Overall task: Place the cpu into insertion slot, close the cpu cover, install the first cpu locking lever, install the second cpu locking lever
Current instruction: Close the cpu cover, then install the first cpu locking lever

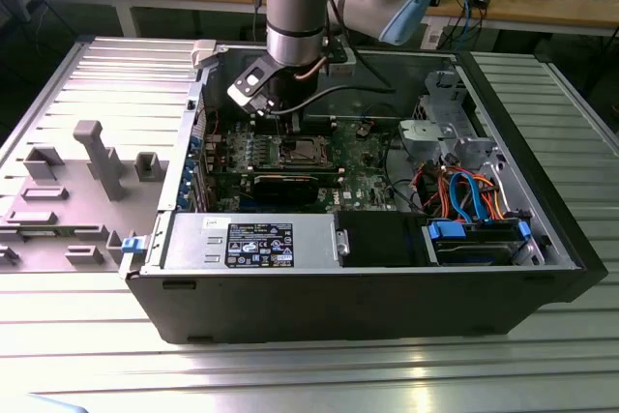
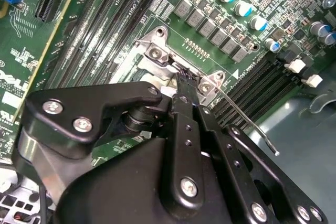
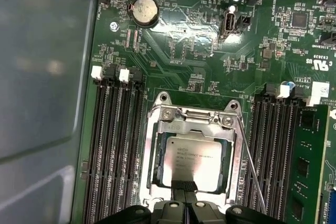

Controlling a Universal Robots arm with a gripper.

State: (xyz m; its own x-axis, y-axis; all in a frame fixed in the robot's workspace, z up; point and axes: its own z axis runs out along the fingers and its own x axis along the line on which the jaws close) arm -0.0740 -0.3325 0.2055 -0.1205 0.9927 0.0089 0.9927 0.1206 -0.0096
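End effector (image 3: 185, 185) pinched narrow, holding nothing, tip right over the cpu (image 3: 194, 156) inside the cpu cover (image 3: 235, 153); I'd press straight down, gently, no sideways scraping.

Dark label (image 1: 259, 244) on power supply (image 1: 189, 237); white lettering across motherboard (image 3: 178, 40); print on cpu (image 3: 197, 157).

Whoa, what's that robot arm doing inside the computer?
The arm's gripper hangs inside the open computer case, its shut fingertips right at the edge of the cpu. The cpu already sits in the insertion slot, and the cpu cover seems to lie down around it. A thin locking lever beside it sticks out free.
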